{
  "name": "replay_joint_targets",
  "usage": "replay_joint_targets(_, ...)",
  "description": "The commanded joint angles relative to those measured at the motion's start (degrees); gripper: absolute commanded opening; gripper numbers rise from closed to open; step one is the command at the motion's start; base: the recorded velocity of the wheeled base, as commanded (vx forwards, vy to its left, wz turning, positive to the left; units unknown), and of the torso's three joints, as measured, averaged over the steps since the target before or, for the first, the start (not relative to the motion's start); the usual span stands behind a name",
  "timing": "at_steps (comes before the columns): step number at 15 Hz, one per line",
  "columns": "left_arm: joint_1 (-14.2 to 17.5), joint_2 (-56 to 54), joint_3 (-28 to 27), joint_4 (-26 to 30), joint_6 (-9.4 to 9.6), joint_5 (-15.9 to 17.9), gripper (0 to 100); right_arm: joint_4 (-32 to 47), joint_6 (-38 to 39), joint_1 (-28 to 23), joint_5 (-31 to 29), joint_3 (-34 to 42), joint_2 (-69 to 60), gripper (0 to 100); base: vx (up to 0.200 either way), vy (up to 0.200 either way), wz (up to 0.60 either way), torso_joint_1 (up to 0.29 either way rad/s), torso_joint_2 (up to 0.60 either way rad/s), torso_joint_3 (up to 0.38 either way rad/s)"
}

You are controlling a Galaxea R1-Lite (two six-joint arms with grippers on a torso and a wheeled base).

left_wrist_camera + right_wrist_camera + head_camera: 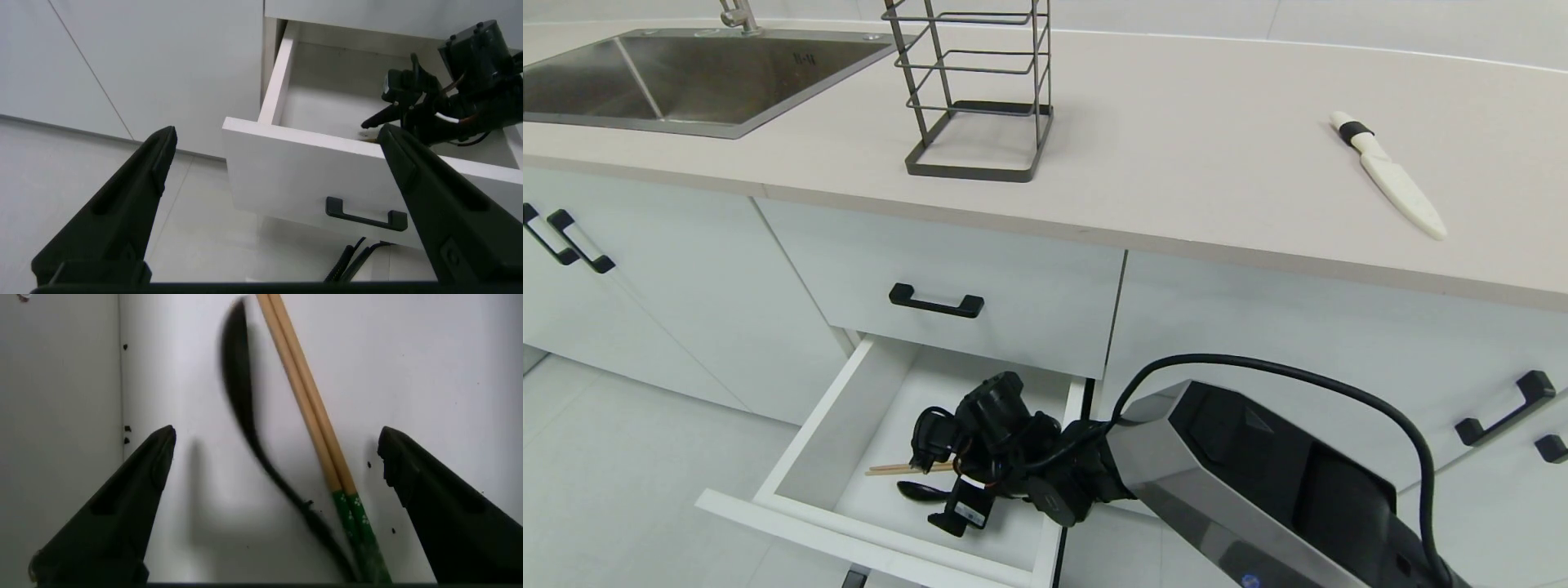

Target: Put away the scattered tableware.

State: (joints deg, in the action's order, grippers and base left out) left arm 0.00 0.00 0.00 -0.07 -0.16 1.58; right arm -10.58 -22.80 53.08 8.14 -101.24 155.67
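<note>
Right gripper (960, 500) hangs inside the open drawer (809, 441), over a black spoon (919, 490) and chopsticks (894, 469). A knife (1390, 175) lies on the counter (1176, 147), well apart from the wire rack (980, 90). Left gripper (278, 135), fingers spread, faces the drawer front. From the right wrist, its fingers are spread, with spoon and chopsticks side by side between them.

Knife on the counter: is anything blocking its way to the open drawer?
Nothing visible lies between the knife and the drawer; the rack stands aside. The right gripper is open inside the drawer.

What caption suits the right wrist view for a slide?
Open right gripper over a black spoon and chopsticks in the white drawer.
</note>
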Motion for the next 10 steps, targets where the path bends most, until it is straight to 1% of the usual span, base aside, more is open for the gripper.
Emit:
replay_joint_targets(1, 0.00, 0.09, 0.00, -0.01, -0.02, 0.00, 100, 0.03, -0.06, 0.01, 0.03, 0.26, -0.20, 100, 0.000, 0.000, 0.00, 0.000, 0.00, 0.000)
replay_joint_targets(6, 0.00, 0.09, 0.00, -0.01, -0.02, 0.00, 100, -0.05, -1.02, 0.10, 0.03, -0.27, -0.90, 100, 0.000, 0.000, 0.00, 0.000, 0.00, 0.000)
replay_joint_targets(8, 0.00, 0.09, 0.00, -0.01, -0.02, 0.00, 100, 0.21, -4.54, 0.18, 0.03, -2.38, -2.22, 100, 0.000, 0.000, 0.00, 0.000, 0.00, 0.000)
replay_joint_targets(10, 0.00, 0.09, 0.00, -0.01, -0.02, 0.00, 100, 3.20, -4.89, 0.45, 0.03, -4.14, -4.06, 100, 0.000, 0.000, 0.00, 0.000, 0.00, 0.000)
